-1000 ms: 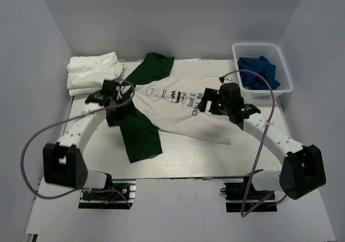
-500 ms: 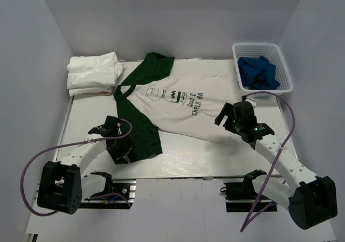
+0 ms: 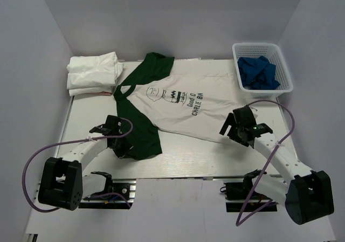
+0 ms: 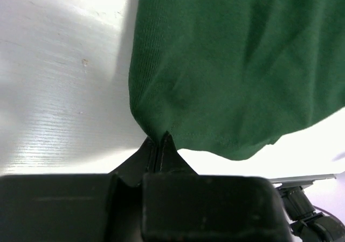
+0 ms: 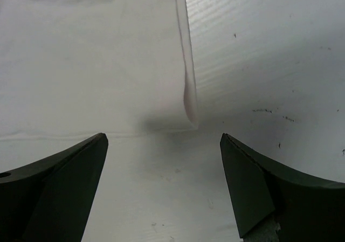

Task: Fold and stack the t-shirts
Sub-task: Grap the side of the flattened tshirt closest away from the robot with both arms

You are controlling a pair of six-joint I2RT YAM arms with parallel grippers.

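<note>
Lying spread on the counter [image 3: 188, 156], the printed t-shirt [image 3: 183, 104] awaits folding near the white stack [image 3: 92, 72]. Left wrist: the left pincer [image 4: 159, 145] is clamped shut on the green sleeve hem [image 4: 215, 137], seemingly to lift it. Right wrist: the right pincer [image 5: 161, 161] gapes empty over the white hem corner [image 5: 186, 99], likely lining up.

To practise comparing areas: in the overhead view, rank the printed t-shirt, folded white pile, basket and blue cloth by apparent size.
1. printed t-shirt
2. basket
3. folded white pile
4. blue cloth, lying inside the basket
</note>
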